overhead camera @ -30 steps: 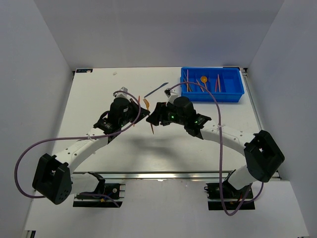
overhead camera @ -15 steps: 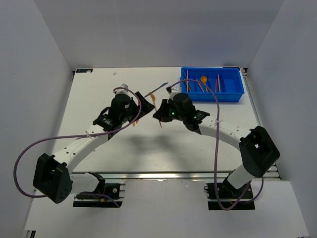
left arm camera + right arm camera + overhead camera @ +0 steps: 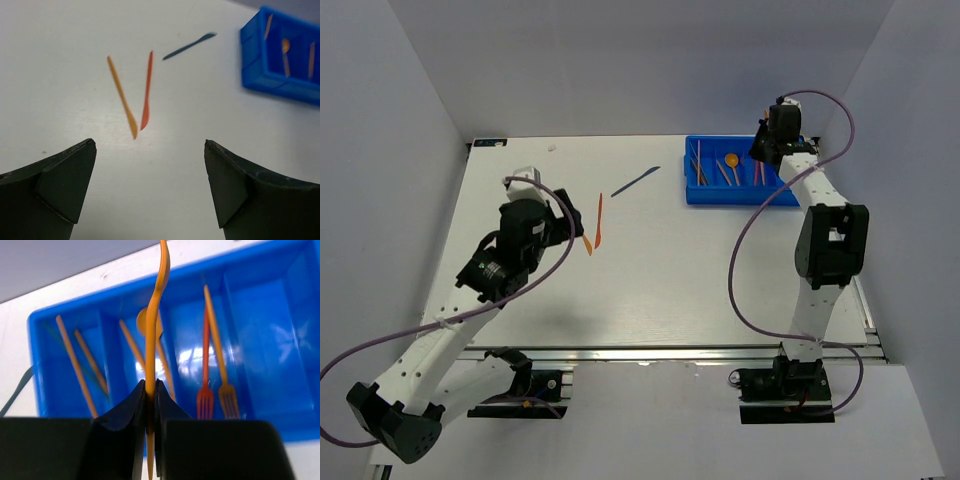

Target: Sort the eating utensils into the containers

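From where I stand, the right fingers are pinched tight partway along a thin orange plastic utensil, over the bright blue four-compartment plastic tray at the upper right. Gripped partway along its length, it could swivel and land across a divider or among the wrong kind.

The left fingers gape wide and empty above a slim orange utensil, a red-orange utensil and a dark blue utensil, all lying mid-frame on the white matt worktop. Plain pale grey walls close it in.

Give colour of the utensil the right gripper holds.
Orange; the utensil shows best in the right wrist view.
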`<action>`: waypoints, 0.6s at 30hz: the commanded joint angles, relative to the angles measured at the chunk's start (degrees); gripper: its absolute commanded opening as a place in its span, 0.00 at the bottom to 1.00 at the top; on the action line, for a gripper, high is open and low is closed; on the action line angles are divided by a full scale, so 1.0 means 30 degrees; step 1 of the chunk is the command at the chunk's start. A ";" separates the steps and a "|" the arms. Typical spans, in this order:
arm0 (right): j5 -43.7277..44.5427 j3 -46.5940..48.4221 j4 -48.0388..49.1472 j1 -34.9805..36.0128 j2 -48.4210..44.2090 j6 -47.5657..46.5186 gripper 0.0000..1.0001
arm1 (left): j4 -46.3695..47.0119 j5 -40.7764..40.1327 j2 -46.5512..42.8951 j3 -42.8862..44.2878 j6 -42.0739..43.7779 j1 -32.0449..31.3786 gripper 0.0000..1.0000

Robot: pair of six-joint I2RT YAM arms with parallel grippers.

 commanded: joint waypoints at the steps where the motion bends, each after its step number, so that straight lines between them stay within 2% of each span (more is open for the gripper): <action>1: 0.0214 0.3649 -0.2184 -0.0212 0.2680 -0.2555 0.00 | -0.0498 -0.0448 -0.0623 -0.1595 0.2475 -0.0007 0.98; 7: 0.0419 0.7435 -0.2391 -0.0799 0.5647 -0.3088 0.00 | 0.0878 0.0076 -0.2643 -0.3529 0.3268 -0.0007 0.98; 18: 0.0653 0.4361 -0.0018 -0.0858 0.5183 -0.3234 0.00 | 0.1027 0.0401 -0.2794 -0.3708 0.3356 -0.0007 0.98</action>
